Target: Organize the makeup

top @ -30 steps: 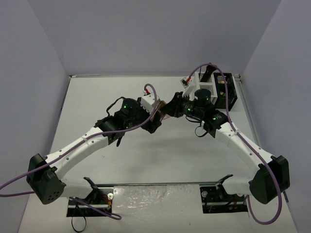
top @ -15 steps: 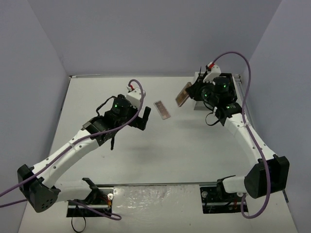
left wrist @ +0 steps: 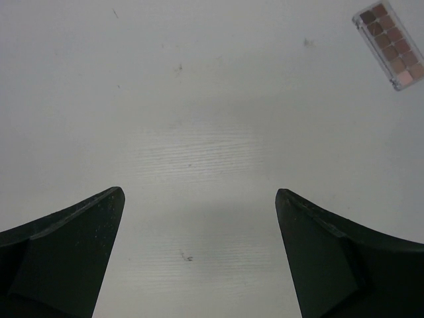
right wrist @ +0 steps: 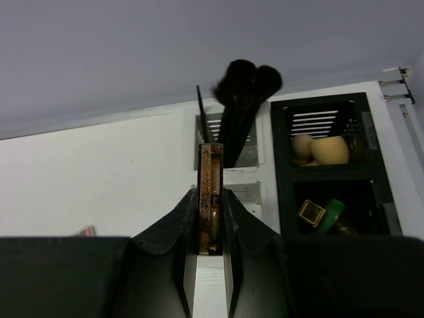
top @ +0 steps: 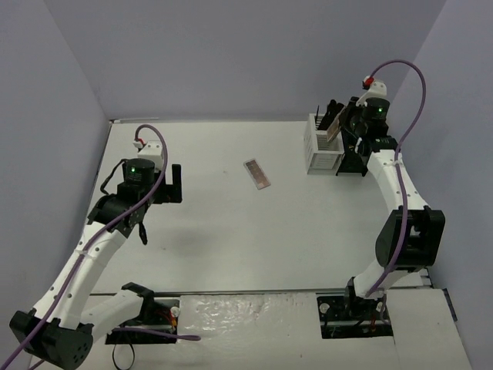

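Observation:
A flat pink-brown palette [top: 257, 174] lies alone on the white table; the left wrist view has this palette [left wrist: 391, 45] at its top right. My left gripper [top: 173, 183] stands open well to its left, and nothing is between the fingers [left wrist: 66, 252]. My right gripper [right wrist: 209, 193] is shut on a second palette [right wrist: 209, 159], held edge-on. In the top view that gripper [top: 341, 123] hangs over the white organizer box [top: 323, 150]. Black brushes [right wrist: 242, 86] stand in that box.
A black organizer box [right wrist: 281, 172] sits right of the white one, holding beige sponges [right wrist: 321, 149], a black-gold case [right wrist: 311, 212] and a green item [right wrist: 333, 209]. The back wall is close behind both boxes.
The left gripper opened and drew back to the left, leaving one palette on the table. The right gripper carried the other palette from the middle to above the white box at back right.

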